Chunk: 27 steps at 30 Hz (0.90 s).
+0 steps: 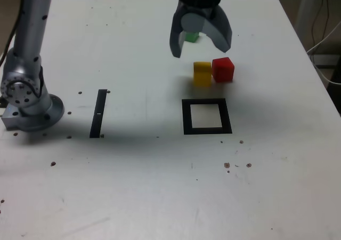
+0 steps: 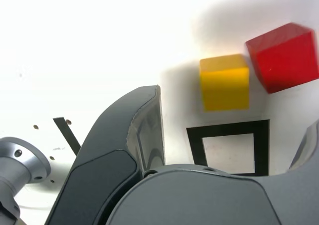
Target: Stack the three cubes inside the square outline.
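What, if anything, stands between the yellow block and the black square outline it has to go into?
Nothing visible: only bare table separates the yellow block from the outline; the red block sits beside the yellow one.

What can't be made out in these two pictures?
- Green cube, exterior view: mostly hidden behind the gripper; its full shape cannot be told.
- Green cube, wrist view: not in the picture at all.
- Black square outline, wrist view: its near side is partly covered by the gripper body.
- Red cube, wrist view: reaches the picture's edge, so its far corner is uncertain.
- Arm, exterior view: cut off by the top edge.
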Tool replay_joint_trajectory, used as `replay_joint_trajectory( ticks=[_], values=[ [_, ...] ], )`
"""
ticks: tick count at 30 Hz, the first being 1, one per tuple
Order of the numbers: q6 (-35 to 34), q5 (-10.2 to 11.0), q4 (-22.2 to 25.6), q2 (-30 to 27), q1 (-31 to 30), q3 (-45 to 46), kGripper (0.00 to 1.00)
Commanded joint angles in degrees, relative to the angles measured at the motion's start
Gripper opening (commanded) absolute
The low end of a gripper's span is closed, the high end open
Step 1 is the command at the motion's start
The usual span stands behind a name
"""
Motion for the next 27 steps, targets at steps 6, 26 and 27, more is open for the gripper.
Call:
replay_joint_trajectory(
  ticks=[6, 26, 27],
  values=[
    [3.9, 0.6, 1.5, 5.0, 1.4, -6.7, 0.99],
    [16.0, 3.1, 4.1, 12.3, 2.3, -17.6, 0.98],
    [17.7, 3.0, 3.7, 12.4, 2.3, -17.6, 0.98]
  ],
)
